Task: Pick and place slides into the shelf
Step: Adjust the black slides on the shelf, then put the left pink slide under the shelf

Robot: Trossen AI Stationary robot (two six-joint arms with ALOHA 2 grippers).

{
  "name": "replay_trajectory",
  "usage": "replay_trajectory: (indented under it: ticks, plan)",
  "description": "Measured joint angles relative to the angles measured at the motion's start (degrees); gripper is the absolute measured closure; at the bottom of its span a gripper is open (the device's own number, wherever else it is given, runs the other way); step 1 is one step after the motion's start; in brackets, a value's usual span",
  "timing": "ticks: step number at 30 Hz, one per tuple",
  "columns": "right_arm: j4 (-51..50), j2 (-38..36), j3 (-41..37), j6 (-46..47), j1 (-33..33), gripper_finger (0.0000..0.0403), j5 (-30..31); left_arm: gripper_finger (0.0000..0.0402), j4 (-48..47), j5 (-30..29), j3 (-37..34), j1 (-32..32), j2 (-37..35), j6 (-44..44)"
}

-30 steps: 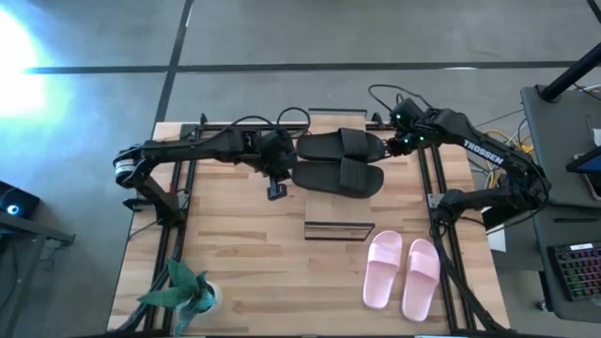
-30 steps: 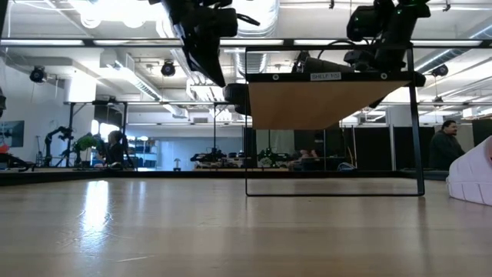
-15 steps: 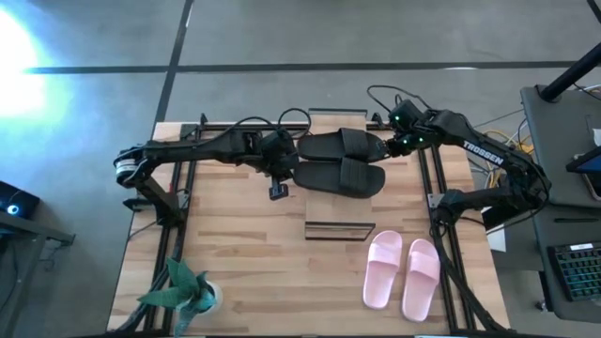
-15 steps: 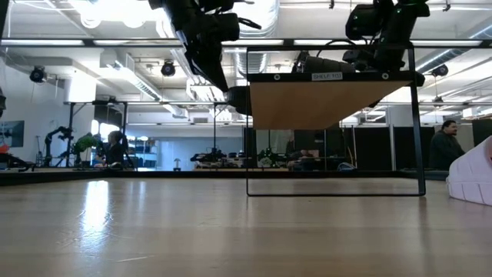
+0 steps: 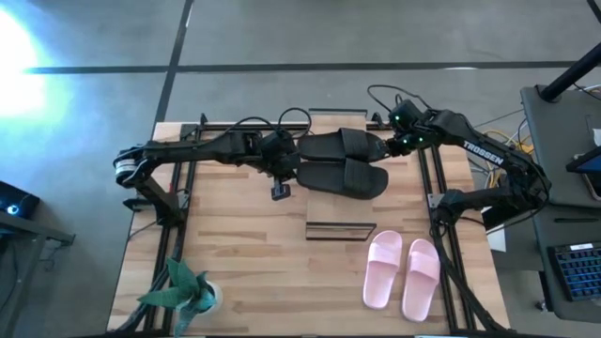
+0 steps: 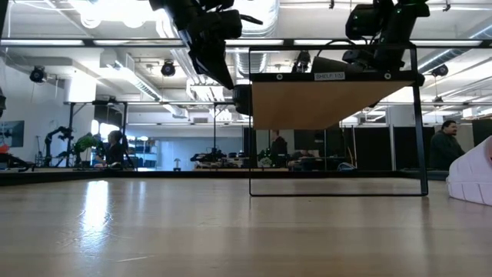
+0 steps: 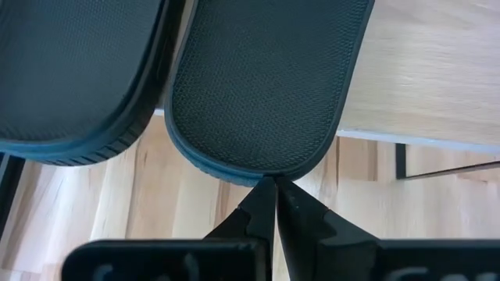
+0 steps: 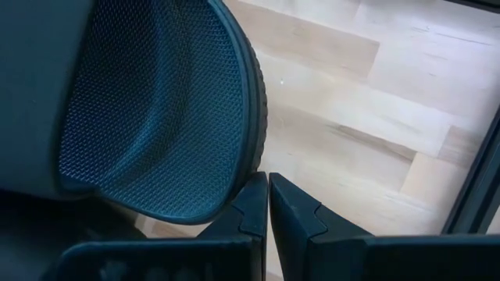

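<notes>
A green toy plant [image 5: 183, 287] stands at the near left corner of the pale wooden surface [image 5: 244, 253], which sits on a grey floor [image 5: 282, 38] crossed by dark lines. Off its right edge a keyboard [image 5: 575, 272] lies on a dark desk. A person [image 6: 446, 146] stands in the room behind (far right in the low view).

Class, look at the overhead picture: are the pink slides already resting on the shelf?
No: the pink slides lie on the table beside the shelf.
</notes>
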Motion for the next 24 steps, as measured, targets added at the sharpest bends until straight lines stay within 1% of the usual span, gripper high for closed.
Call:
replay_trajectory:
  ticks: [12, 17, 21, 24]
  plan:
    - [0.9, 0.0, 0.0, 0.0, 0.0, 0.0394, 0.0, 0.0402, 0.1, 0.5, -0.2, -0.1, -0.1, -0.1]
    - [-1.4, -0.1, 0.0, -0.5, 0.0, 0.0394, 0.0, 0.0402, -3.8, 0.5, -0.4, -0.2, -0.5, 0.0]
    - [-2.7, -1.4, 0.0, -0.8, 0.0, 0.0394, 1.5, 0.0402, -6.1, -2.4, -0.5, -0.5, -2.1, 0.0]
    - [-3.2, -3.9, 0.0, -0.9, 0.0, 0.0394, 2.2, 0.0402, -6.0, -5.1, -0.5, -1.2, -4.2, 0.1]
